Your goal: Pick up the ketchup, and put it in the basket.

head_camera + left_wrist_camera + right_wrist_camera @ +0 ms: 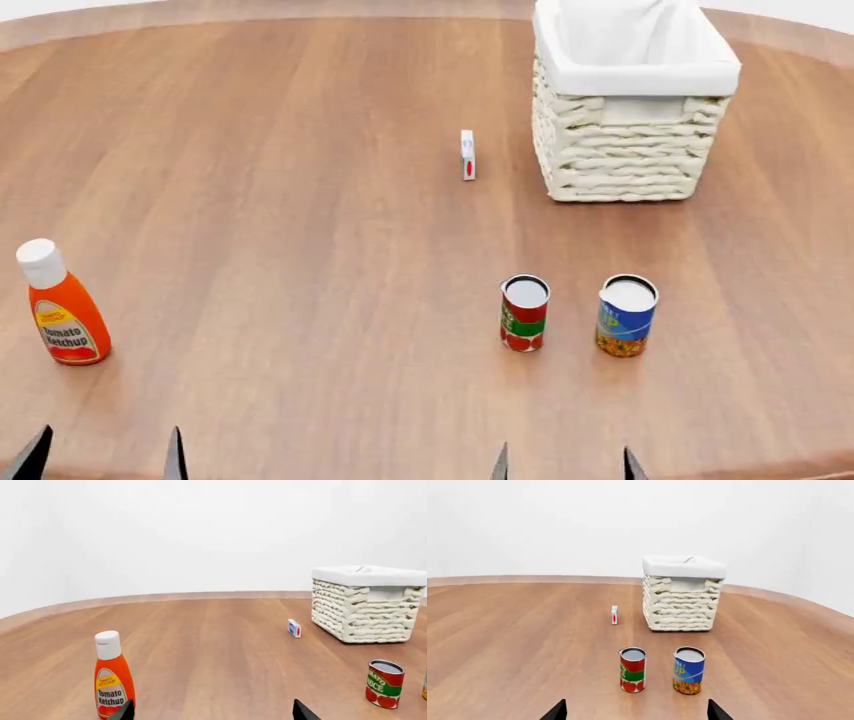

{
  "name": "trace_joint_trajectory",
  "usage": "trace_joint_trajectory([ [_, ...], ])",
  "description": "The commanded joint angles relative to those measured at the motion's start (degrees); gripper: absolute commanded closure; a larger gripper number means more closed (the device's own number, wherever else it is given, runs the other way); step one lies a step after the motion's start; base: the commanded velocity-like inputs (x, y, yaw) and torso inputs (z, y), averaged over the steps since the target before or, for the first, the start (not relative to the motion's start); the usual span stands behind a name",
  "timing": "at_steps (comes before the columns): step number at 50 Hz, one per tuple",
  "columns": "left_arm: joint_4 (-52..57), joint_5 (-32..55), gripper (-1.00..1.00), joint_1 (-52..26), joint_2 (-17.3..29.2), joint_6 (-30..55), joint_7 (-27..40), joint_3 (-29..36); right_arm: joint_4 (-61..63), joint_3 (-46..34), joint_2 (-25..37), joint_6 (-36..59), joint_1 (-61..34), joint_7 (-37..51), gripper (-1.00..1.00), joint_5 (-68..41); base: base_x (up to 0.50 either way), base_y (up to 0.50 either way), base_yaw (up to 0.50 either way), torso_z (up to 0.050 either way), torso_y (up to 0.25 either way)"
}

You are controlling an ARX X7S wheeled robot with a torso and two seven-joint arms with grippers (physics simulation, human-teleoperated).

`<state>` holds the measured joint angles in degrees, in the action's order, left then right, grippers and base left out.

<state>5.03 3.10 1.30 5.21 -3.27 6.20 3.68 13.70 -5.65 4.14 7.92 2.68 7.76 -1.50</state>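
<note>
Head view shows your ketchup (60, 310) upright at the tabletop's (294, 200) left, far from the basket (627, 110); both pincers gape wide, empty.

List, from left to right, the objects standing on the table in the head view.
ketchup bottle → small box → red-green can → blue-yellow can. The basket overlaps the cans' span, so it is left out.

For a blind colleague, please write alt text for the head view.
A ketchup bottle stands upright at the left of a round wooden table, far from the lined wicker basket at the back right. A red-green can and a blue-yellow can stand side by side in front; a small box stands beside the basket.
</note>
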Motion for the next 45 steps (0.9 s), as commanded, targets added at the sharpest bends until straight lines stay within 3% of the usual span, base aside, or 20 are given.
trace_joint_trajectory([
  [1, 9.02, -0.87, -1.00, 2.85, 1.48, 1.75, 1.89, 1.01, 11.72, -0.97, 1.15, 6.73, 1.54, 2.05, -1.00, 0.04, 0.00, 0.00, 0.00, 0.000, 0.000],
  [16, 21.71, -0.55, -1.00, 5.71, 4.09, 5.13, 2.77, 0.66, 23.02, -3.73, 2.60, 12.33, 3.61, 4.18, -1.00, 1.93, 0.00, 0.00, 0.00, 0.000, 0.000],
  [45, 24.12, 0.62, -1.00, 7.23, 5.93, 4.27, 3.49, 1.23, 23.19, -5.40, 4.34, 10.83, 4.20, 6.13, -1.00, 1.18, 0.00, 0.00, 0.00, 0.000, 0.000],
])
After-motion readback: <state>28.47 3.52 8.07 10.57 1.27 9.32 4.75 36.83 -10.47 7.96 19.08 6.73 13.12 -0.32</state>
